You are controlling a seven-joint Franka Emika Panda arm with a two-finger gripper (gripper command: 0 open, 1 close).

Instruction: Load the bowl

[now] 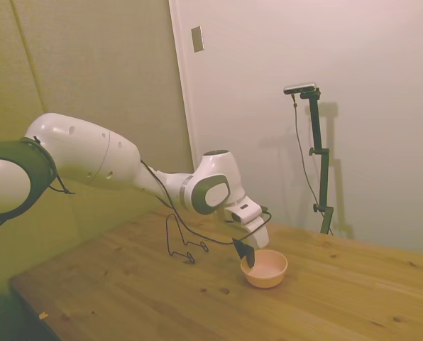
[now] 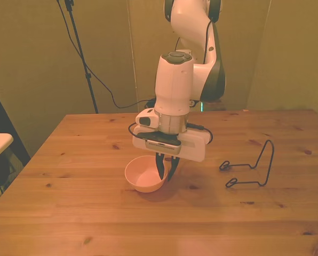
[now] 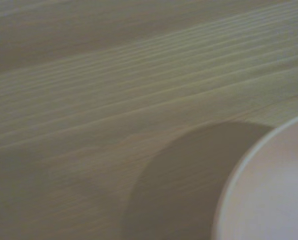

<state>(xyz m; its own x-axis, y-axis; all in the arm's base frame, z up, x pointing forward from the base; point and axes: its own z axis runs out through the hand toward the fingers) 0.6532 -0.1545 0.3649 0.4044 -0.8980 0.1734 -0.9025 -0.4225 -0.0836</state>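
The pale pink-peach bowl [image 2: 142, 177] rests on the wooden table [image 2: 68, 213], near its middle. My gripper [image 2: 166, 169] points down at the bowl's edge on the front view's right. Its dark fingers [image 2: 160, 166] are drawn close together, with the rim between them. From the side, the gripper [image 1: 248, 256] sits at the far-left edge of the bowl [image 1: 268, 270]. A curved slice of the bowl [image 3: 274, 195] and its shadow on the wood fill one corner of the blurred wrist view. The bowl looks empty inside.
A thin black wire rack [image 2: 251, 169] stands on the table toward the front view's right, a short way from the bowl. In the side view the rack [image 1: 182, 241] is behind the arm. A black cable loops off the wrist.
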